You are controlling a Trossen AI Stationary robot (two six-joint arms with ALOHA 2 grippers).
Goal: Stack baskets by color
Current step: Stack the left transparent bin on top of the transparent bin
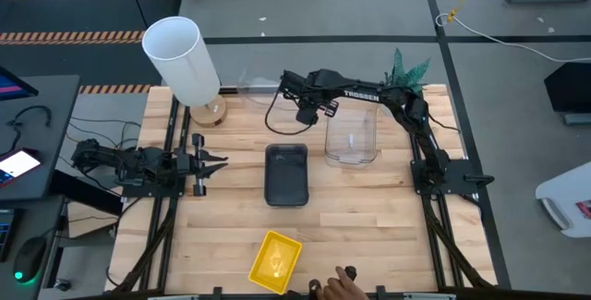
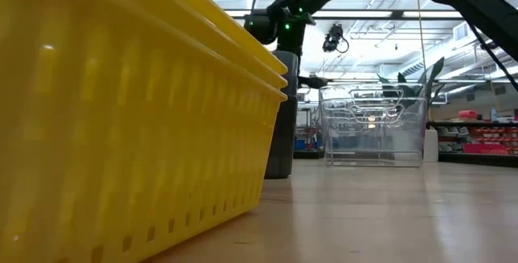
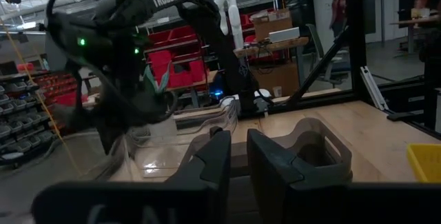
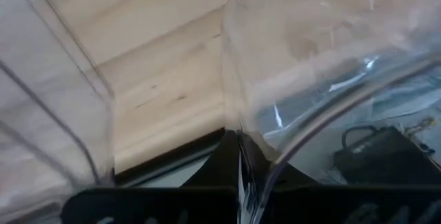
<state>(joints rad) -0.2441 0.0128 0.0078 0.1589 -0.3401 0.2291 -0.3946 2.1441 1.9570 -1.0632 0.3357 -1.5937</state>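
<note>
Gripping clear basket (image 4: 310, 65) rim, right end effector (image 4: 238, 156), table's far edge.

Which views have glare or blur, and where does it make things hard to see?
Low view: the yellow basket fills the near field, soft and unfocused. Right wrist view: the clear basket shows bright reflections, so its edges are hard to follow. High view: even light, the dark grey basket sharp.

Bright yellow rectangular plastic basket (image 1: 275, 261) glows at the near edge, its walls patterned with thin vertical slots. Dark grey rectangular plastic basket (image 1: 286, 174) sits mid-table on the pale, striped wooden tabletop (image 1: 369, 235). Clear transparent plastic basket (image 1: 351, 137) right of it; tall white cylinder (image 1: 181, 60) far left.
</note>
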